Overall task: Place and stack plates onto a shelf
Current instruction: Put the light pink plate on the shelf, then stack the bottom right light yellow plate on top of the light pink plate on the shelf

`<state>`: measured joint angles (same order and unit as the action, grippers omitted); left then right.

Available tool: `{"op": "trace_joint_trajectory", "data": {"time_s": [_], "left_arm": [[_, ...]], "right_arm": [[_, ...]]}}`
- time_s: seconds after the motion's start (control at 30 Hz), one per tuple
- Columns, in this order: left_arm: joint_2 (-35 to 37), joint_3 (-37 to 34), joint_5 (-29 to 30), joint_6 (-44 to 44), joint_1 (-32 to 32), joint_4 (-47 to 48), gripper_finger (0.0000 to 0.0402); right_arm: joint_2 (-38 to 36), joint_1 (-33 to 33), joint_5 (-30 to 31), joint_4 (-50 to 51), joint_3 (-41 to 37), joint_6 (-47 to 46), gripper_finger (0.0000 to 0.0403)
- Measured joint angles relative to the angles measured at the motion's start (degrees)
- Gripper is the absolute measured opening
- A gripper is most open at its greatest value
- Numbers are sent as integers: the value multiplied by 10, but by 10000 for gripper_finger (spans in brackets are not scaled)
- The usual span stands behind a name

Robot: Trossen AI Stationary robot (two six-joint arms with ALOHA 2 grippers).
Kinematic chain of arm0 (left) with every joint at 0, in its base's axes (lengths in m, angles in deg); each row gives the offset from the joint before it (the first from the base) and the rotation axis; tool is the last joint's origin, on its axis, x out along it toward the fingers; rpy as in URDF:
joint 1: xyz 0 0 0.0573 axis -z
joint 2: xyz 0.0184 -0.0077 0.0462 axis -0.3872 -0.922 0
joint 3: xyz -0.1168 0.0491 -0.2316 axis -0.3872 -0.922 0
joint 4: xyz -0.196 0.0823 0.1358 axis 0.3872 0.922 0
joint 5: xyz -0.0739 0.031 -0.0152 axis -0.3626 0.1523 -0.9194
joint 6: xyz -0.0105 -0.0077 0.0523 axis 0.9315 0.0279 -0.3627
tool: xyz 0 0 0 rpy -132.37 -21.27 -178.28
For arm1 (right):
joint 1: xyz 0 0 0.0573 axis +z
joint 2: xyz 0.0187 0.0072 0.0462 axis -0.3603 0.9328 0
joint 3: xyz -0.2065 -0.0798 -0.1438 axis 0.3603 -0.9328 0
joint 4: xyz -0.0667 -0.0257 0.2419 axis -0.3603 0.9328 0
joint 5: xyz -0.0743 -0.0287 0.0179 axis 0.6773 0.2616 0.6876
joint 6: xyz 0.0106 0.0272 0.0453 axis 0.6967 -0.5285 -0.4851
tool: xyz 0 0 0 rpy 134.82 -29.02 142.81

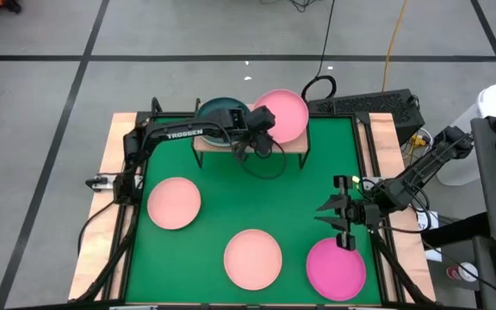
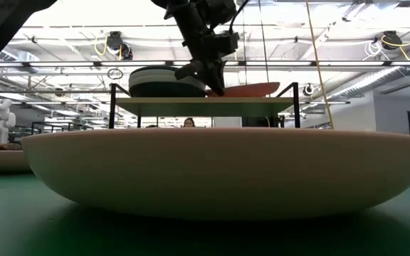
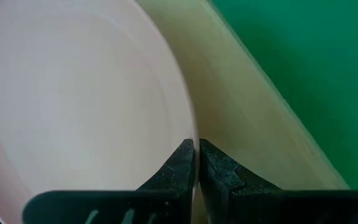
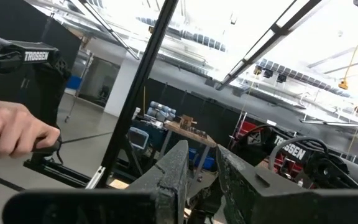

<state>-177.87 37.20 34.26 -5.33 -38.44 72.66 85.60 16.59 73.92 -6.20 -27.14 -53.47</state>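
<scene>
Left jaws [image 3: 196, 165] (arm lettered TROSSEN) pinch pink plate [image 3: 73, 106] rim on shelf [image 3: 247, 112]

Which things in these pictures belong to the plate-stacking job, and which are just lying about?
Belong to the job:
- shelf
- teal stack on the shelf
- pink plate, its rim pinched by the left gripper
- peach plates on the table
- magenta plate
- right gripper, waiting

Lying about:
- keyboard
- yellow cable

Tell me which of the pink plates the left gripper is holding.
The light pink plate on the shelf, beside the dark teal stack. The left gripper pinches its rim. The other two light pink plates and the magenta plate lie untouched on the green table.
</scene>
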Motion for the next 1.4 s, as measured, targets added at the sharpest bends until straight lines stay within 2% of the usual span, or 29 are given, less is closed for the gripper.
{"op": "trace_joint_trajectory", "data": {"time_s": [0.4,0.73,0.97,1.1,1.27,1.4], "left_arm": [[0,0,-11,15,-7,12,24],[1,0,22,30,-11,3,99],[6,0,23,28,14,0,104],[12,0,66,25,27,2,104],[42,0,99,28,41,13,104],[98,0,99,84,64,25,104]], "right_arm": [[0,0,-1,0,0,-1,70],[0,0,-1,0,0,-1,70],[0,0,-1,0,0,-1,70],[0,0,-1,0,0,-1,70],[0,0,-1,1,0,-2,70],[0,0,-1,5,0,-3,70]]}}
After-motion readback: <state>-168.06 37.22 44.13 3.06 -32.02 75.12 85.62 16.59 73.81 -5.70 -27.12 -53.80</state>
